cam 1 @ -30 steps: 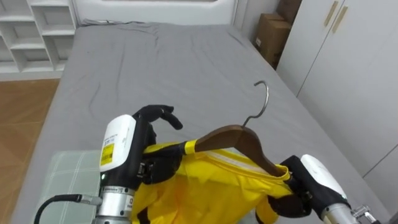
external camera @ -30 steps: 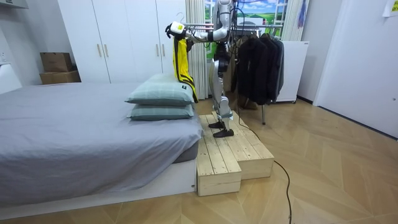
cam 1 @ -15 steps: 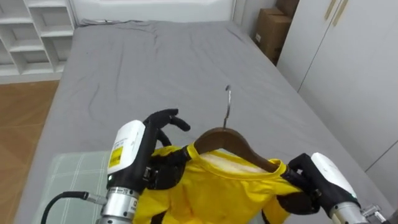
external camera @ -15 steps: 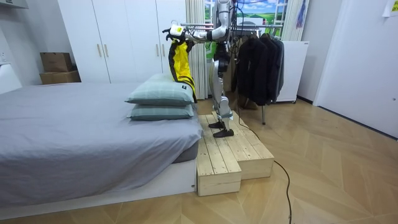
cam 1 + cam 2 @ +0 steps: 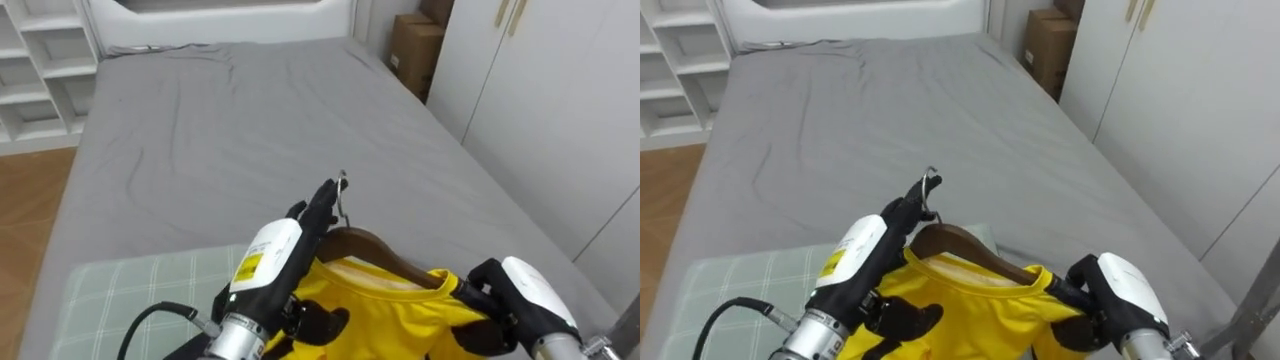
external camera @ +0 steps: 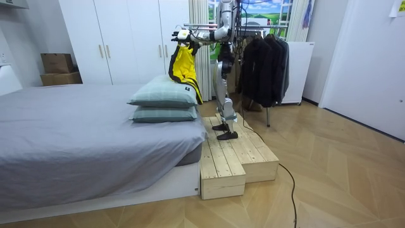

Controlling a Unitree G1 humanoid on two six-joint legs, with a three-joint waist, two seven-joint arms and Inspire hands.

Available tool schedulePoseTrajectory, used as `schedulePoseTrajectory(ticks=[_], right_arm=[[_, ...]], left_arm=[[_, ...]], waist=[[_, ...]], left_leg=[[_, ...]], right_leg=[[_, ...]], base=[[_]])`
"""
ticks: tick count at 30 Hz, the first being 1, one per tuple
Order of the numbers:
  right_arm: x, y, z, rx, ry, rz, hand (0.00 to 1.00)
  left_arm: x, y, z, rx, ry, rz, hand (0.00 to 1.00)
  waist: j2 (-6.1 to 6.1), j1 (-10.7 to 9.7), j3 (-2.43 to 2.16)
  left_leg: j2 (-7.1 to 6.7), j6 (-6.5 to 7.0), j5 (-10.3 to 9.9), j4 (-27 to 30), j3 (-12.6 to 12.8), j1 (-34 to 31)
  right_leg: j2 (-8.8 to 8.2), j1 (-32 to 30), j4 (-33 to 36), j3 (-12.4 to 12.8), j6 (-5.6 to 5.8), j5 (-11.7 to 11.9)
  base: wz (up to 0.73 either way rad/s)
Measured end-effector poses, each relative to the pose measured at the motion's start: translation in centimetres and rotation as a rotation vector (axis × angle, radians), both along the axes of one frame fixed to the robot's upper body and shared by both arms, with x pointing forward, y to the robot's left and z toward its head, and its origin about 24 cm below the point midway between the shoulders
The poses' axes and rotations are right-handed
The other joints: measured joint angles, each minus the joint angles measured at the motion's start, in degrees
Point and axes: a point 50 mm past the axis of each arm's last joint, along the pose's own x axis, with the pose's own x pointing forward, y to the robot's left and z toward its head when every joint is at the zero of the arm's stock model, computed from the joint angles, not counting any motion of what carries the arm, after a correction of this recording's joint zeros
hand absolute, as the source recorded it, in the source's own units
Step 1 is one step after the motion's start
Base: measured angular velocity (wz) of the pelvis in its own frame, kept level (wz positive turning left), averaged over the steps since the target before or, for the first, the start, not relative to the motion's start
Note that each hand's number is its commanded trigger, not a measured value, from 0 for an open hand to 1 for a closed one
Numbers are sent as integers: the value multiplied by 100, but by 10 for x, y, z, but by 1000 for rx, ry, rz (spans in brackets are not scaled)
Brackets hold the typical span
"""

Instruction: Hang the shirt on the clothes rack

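Note:
A yellow garment hangs on a brown wooden hanger, held up in front of me over the bed. My left hand is open. Its fingers stretch straight up along the hanger's neck, beside the metal hook, and its thumb lies on the yellow cloth. My right hand is shut on the garment's shoulder at the hanger's right end. In the room view I stand on a wooden platform at the bed's side, with the yellow garment held out above the pillows.
The grey bed lies below. A green checked pillow is at lower left. Cardboard boxes and a white wardrobe stand on the right, white shelves on the left. A rack of dark clothes stands behind me.
My left hand has opened from its curl at the hanger's left end and now points up beside the hook. The hanger has turned, and the view has shifted.

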Motion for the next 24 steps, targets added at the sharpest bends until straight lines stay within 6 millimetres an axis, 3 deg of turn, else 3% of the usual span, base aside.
schedulePoseTrajectory(ticks=[8,18,24], right_arm=[[3,1,3,0,-13,3,100],[5,1,5,3,-20,4,100],[5,-5,7,0,-30,-14,100]], left_arm=[[0,5,-1,2,14,-3,0],[0,9,-1,18,12,2,0],[7,28,5,28,-30,91,0]], waist=[[-8,-2,34],[-8,52,29],[0,142,24]], left_leg=[[-4,0,0,-36,34,-19],[-3,0,0,-36,68,-77],[7,0,0,-13,83,-84]], right_leg=[[0,-19,-38,-1,8,-6],[1,-93,-30,17,9,-6],[8,-105,-13,40,8,-6]], base=[[0],[0],[-2]])
